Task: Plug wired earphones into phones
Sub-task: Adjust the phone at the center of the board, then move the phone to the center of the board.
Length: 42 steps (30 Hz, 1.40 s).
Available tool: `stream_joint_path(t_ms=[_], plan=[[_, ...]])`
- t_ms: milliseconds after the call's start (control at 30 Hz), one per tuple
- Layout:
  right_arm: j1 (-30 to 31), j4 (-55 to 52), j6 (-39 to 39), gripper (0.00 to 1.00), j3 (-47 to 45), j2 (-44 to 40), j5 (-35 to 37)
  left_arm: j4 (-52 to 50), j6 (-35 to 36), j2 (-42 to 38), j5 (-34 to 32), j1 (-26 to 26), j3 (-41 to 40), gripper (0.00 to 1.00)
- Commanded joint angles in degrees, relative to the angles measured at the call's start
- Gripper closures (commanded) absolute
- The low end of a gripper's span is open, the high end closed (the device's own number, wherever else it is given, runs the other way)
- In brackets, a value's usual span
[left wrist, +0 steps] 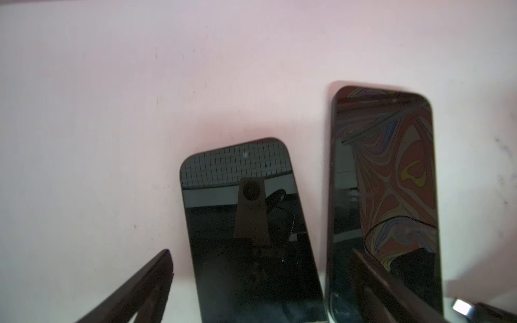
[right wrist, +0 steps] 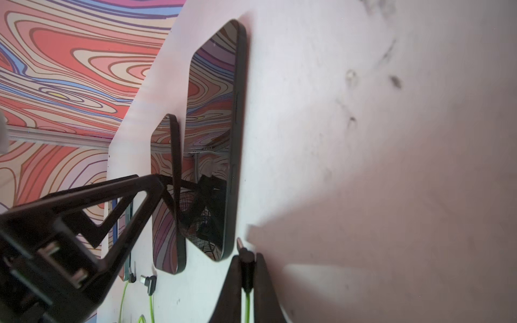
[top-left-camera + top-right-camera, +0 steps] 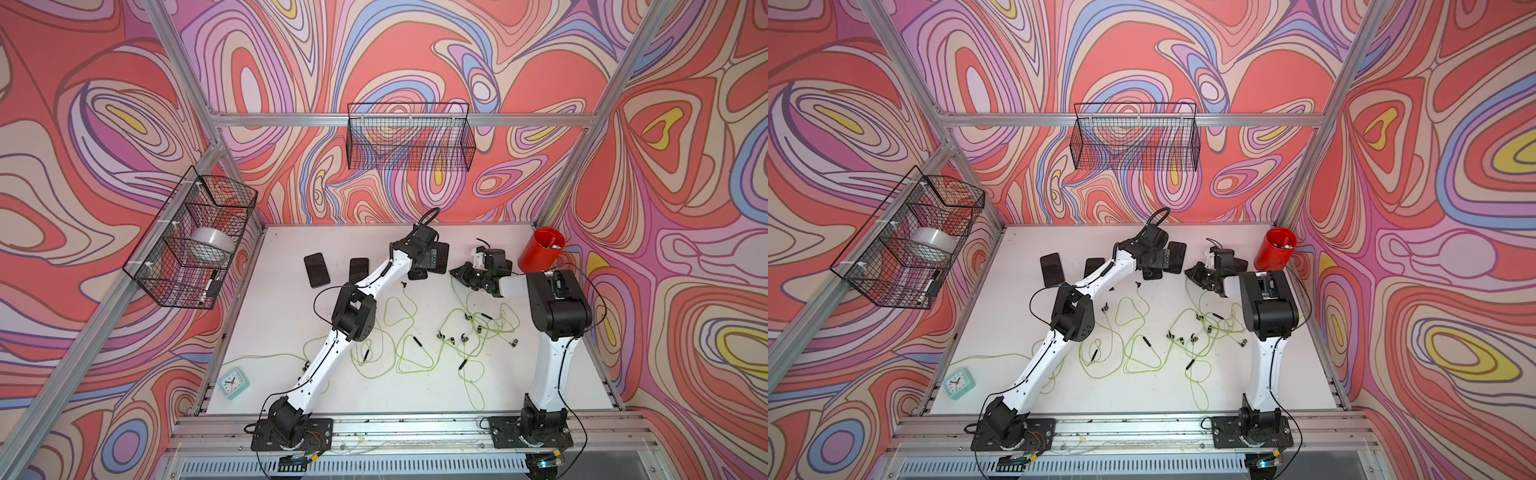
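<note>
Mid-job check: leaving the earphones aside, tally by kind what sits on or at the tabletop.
Phones: 4 in plain view; others may be hidden
Red cup: 1
Teal clock: 1, at the front corner
Total: 6

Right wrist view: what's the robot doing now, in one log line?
right jaws: shut on plug | plug: by phone corner, not in | left jaws: open over second phone
</note>
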Motion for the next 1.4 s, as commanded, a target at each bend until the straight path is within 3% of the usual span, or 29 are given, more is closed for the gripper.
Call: stream_joint_path(t_ms=[0,267,367,600,733,967,1067,1233,1367], plan=[[0.25,-0.08,-0.61,0.98,-2.55,-3.43,0.79,-7.84,-2.20,1.49,1.84,0.35,1.14,0.00],[0.31,-1.35,-1.64,0.98,-3.69,-7.00,1.12,-8.87,-4.73,1.53,2.72,0.74,-0.03,0.00],[0.31,-1.62,-1.91,0.98,-4.37,-8.31,1.10,-10.44,-5.84,1.92,3.77,1.55,0.00,0.10],[0.28,-3.15,-2.71,0.98,-4.72,-9.54,0.92,-14.31,-2.20,2.49,3.10,2.02,-0.61,0.17],[0.27,-4.57,-2.29,0.98,-2.78,-7.68,1.39,-13.98,-0.54,1.83,3.82,2.11,-1.68,0.15],[0.21,-3.89,5.11,0.97,4.63,-1.33,6.01,-12.35,-0.87,2.25,8.92,2.36,-1.61,0.12],[0.14,-3.12,7.77,0.97,8.74,3.19,6.29,-12.07,-1.11,2.51,9.09,2.52,-1.64,0.16],[0.05,-2.94,11.28,0.97,14.60,9.68,7.03,-12.21,-1.82,3.27,9.57,2.90,-1.63,0.34],[0.05,-3.55,12.81,0.97,17.09,12.94,7.96,-12.14,-1.84,3.38,9.65,2.97,-1.68,0.38]])
